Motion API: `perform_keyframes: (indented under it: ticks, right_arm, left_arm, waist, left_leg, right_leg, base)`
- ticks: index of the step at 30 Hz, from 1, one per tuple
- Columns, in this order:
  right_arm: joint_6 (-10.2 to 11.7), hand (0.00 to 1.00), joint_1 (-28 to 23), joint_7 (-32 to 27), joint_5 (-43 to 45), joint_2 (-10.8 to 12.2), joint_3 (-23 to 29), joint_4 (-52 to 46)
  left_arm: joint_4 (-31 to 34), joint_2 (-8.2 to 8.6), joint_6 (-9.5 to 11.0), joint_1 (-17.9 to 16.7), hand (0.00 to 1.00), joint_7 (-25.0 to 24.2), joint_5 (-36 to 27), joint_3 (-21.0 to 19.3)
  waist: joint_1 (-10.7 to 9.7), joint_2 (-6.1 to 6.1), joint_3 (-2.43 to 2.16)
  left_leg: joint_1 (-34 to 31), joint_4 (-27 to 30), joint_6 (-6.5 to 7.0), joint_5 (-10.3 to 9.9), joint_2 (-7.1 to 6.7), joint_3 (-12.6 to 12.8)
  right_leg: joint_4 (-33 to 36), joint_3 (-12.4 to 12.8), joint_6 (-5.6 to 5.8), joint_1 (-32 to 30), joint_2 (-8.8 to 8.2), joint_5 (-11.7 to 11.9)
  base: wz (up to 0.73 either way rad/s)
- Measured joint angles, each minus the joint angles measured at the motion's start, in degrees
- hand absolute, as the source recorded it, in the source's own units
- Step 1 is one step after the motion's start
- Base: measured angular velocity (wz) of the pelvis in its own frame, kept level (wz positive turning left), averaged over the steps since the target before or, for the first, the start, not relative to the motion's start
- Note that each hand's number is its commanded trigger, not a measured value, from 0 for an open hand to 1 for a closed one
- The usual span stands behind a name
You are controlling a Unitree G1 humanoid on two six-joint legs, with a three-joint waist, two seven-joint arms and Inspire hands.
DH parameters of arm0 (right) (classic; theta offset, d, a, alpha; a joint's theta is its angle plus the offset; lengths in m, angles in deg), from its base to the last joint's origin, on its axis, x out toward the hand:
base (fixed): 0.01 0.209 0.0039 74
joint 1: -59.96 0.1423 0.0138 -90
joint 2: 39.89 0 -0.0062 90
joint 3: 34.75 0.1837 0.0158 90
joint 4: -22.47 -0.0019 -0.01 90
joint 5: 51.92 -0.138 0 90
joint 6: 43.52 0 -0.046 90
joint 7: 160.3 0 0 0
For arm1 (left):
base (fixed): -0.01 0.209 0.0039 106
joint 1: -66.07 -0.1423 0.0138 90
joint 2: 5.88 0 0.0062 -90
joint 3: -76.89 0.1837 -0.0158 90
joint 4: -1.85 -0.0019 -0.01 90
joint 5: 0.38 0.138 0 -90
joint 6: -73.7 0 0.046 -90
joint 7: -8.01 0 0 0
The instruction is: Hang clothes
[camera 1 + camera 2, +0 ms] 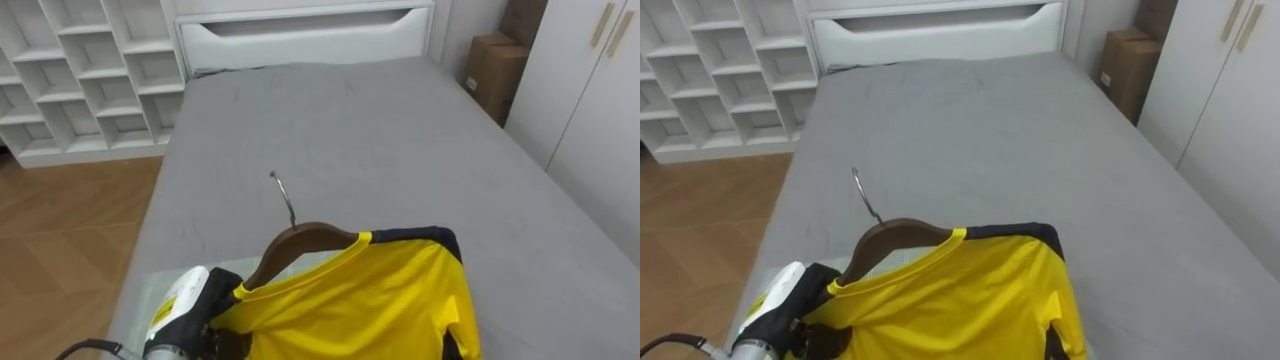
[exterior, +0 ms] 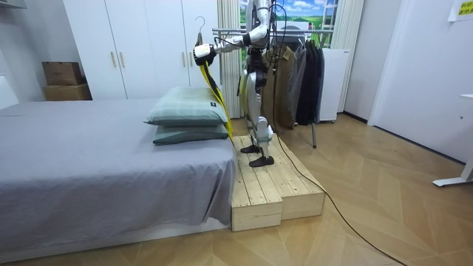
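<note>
A yellow shirt (image 1: 370,300) with dark shoulders hangs on a brown wooden hanger (image 1: 300,243) whose metal hook (image 1: 283,198) points up and away. My left hand (image 1: 190,315) comes in at the lower left and is shut on the hanger's left end, under the shirt's shoulder. In the room view I stand on a wooden platform (image 2: 266,188) at the bed's end, with the left hand (image 2: 203,53) raised forward at chest height. From it the shirt (image 2: 216,89) hangs down over the pillows (image 2: 185,111).
The grey bed (image 1: 380,130) stretches ahead to a white headboard (image 1: 300,35). White cube shelves (image 1: 80,80) stand at the far left, and white wardrobe doors (image 1: 590,110) and cardboard boxes (image 1: 490,75) on the right. A clothes rack (image 2: 295,74) with dark garments stands behind me.
</note>
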Motion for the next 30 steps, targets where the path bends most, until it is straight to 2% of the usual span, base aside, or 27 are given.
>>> perform_keyframes:
  ticks: [3,5,8,12,17,19,25,30]
  right_arm:
    - [1.11,0.00,0.00,-3.19,7.09,-1.32,0.07,-2.95]
    - [1.50,0.00,-0.29,-5.79,13.05,-1.77,-0.10,-7.17]
    - [2.40,0.00,-0.32,-7.12,18.01,-2.65,-0.16,-12.13]
    - [4.29,0.00,-0.31,-9.28,22.09,-3.77,-0.15,-21.48]
    - [5.94,0.00,-0.31,-11.78,25.87,-4.51,-0.06,-28.85]
    - [6.23,0.00,-0.33,-12.58,28.32,-4.58,0.03,-34.55]
    - [7.67,0.00,-0.38,-14.94,31.57,-4.81,0.05,-46.90]
    - [8.50,0.00,-0.65,-16.92,32.48,-4.85,-0.33,-53.09]
  left_arm:
    - [-0.06,-0.11,0.05,-0.01,1.00,0.29,0.40,0.01]
    - [0.09,-0.12,0.07,-0.02,1.00,0.29,0.50,0.02]
    - [0.03,-0.32,0.28,-0.02,1.00,0.29,0.16,0.07]
    - [0.04,-2.02,0.96,-0.02,1.00,0.29,0.26,0.05]
    - [0.05,-2.24,2.26,-0.02,1.00,0.29,0.39,0.04]
    - [0.08,-2.24,2.67,-0.02,1.00,0.29,0.42,0.01]
    - [0.83,-2.27,3.15,-0.02,1.00,0.10,0.45,-0.01]
    - [0.83,-2.28,3.26,-0.02,1.00,0.08,0.47,0.00]
  waist:
    - [-0.10,-0.38,-0.18]
    - [0.26,-0.92,-0.50]
    - [0.63,-1.28,-0.71]
    - [0.90,-1.84,-0.79]
    - [1.95,-1.96,-0.73]
    - [2.04,-2.00,-0.71]
    - [2.03,-2.35,-0.65]
    - [2.28,-2.28,-0.61]
  left_leg:
    - [-0.33,0.15,0.00,0.01,-0.04,-0.08]
    - [-0.30,0.16,-0.01,0.02,0.01,-0.06]
    - [-0.10,0.15,-0.01,0.02,0.01,-0.01]
    - [0.11,0.28,-0.02,0.03,0.05,-0.05]
    - [0.14,0.45,-0.02,0.03,0.08,-0.07]
    - [0.14,0.44,-0.03,0.04,0.05,-0.04]
    - [0.18,0.43,-0.03,0.04,0.06,0.05]
    - [0.18,0.31,-0.03,0.04,0.14,0.19]
  right_leg:
    - [0.08,-0.52,0.00,-0.10,-0.14,0.00]
    - [0.10,-0.46,0.00,-0.08,-0.11,0.00]
    - [0.14,-0.45,-0.02,0.07,-0.11,0.01]
    - [0.10,-0.50,-0.06,0.06,-0.09,0.04]
    - [0.35,-0.51,-0.09,0.03,-0.13,0.06]
    - [0.33,-0.53,-0.08,0.08,-0.18,0.05]
    - [0.23,-0.34,-0.08,0.19,-0.18,0.05]
    - [0.22,-0.26,-0.08,0.05,-0.15,0.05]
  base:
    - [0.04]
    - [0.00]
    - [0.00]
    - [0.00]
    - [0.00]
    - [0.00]
    - [0.00]
    - [-0.01]
